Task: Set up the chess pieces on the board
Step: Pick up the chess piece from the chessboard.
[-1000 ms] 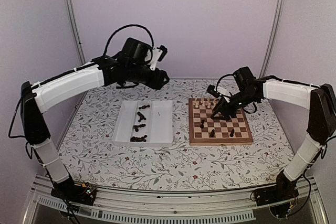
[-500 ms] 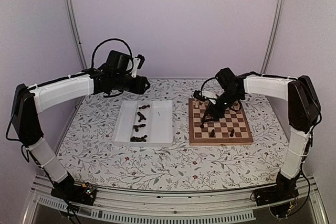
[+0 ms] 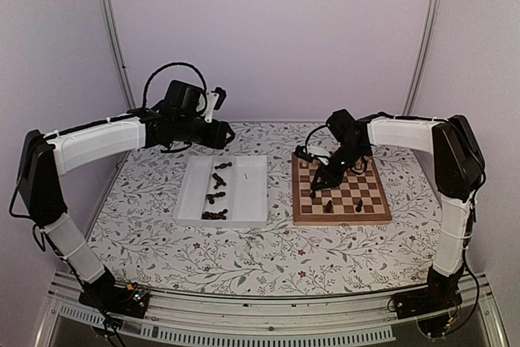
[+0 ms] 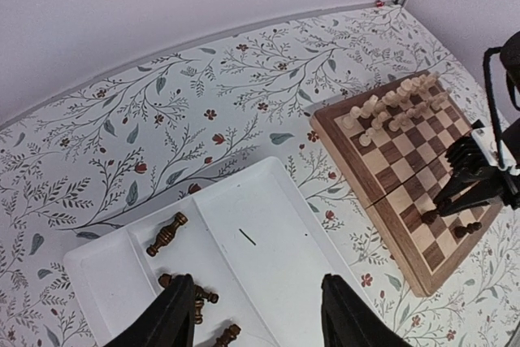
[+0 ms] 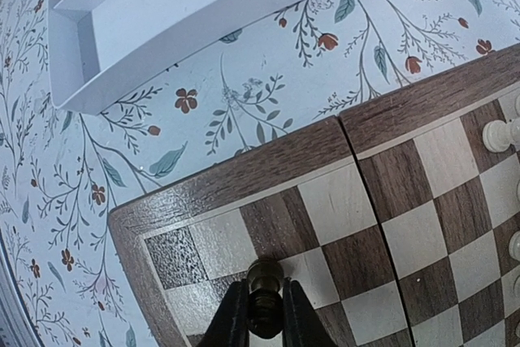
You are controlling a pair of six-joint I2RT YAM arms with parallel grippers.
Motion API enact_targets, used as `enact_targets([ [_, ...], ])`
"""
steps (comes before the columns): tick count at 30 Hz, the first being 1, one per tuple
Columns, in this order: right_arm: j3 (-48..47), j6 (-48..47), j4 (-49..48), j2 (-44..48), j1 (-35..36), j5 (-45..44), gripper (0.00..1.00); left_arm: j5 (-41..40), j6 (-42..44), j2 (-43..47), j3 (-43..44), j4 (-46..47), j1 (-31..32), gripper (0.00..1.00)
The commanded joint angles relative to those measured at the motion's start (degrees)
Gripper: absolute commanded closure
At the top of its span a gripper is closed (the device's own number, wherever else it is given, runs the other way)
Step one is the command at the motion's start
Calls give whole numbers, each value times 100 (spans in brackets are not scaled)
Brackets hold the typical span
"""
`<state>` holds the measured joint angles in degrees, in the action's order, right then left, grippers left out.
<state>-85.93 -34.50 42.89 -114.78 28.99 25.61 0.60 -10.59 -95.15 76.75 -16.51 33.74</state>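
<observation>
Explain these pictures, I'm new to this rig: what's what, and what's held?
Two robot arms sit side by side at a table. The wide picture looks down from above and behind them; the other two come from cameras on each wrist. A white tray holds loose dark pieces; beside it lies the board, pale pieces lined at its far end. The left tool hangs open and empty by the tray. The right tool grips one dark piece near the board's corner.

A white tray (image 3: pixel 248 193) rests on the floral tablecloth (image 3: pixel 244 258); pale wooden chessmen (image 4: pixel 394 107) stand in rows nearby.
</observation>
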Motion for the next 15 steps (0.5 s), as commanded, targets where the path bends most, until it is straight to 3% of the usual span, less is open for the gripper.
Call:
enact_targets([
  [1, -111, 100, 43, 21, 48, -208, 90, 159, 44, 86, -63, 116, -34, 45],
  [9, 244, 114, 48, 859, -390, -493, 96, 240, 64, 67, -54, 102, -34, 45],
  [15, 1039, 55, 38, 1528, -702, -735, 96, 318, 82, 46, -31, 82, -34, 46],
])
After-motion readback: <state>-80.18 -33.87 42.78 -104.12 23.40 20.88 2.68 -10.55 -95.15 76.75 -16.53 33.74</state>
